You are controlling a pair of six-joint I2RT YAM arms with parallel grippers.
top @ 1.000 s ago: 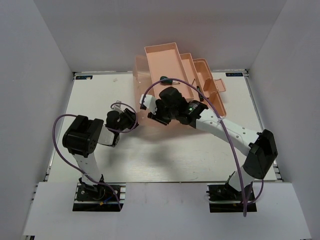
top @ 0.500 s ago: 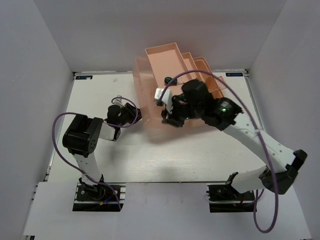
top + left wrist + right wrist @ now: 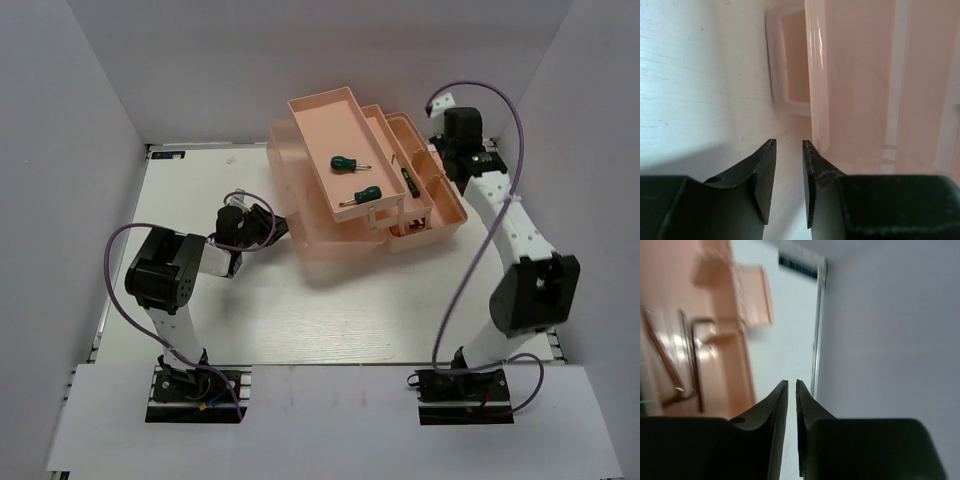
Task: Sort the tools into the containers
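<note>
The salmon-pink toolbox (image 3: 330,235) stands open at the table's middle back, its trays stepped out. Two green-handled screwdrivers (image 3: 343,161) (image 3: 368,195) lie in the upper trays. A thin dark tool (image 3: 407,180) lies in a right compartment. In the right wrist view, dark L-shaped hex keys (image 3: 695,360) lie blurred in a compartment. My left gripper (image 3: 275,225) (image 3: 789,145) sits low at the toolbox's left wall (image 3: 855,75), with its jaws a narrow gap apart and empty. My right gripper (image 3: 452,150) (image 3: 791,382) is raised over the toolbox's far right end. It is shut and empty.
The toolbox's latch tab (image 3: 752,295) juts toward the table's right edge (image 3: 816,340). The grey side wall (image 3: 890,330) stands close beyond it. White walls close in the table on three sides. A purple cable (image 3: 480,95) loops above my right wrist.
My right arm has swung from over the toolbox's middle to its far right end, uncovering the nearer green screwdriver in the trays. My left gripper has edged right toward the toolbox.
</note>
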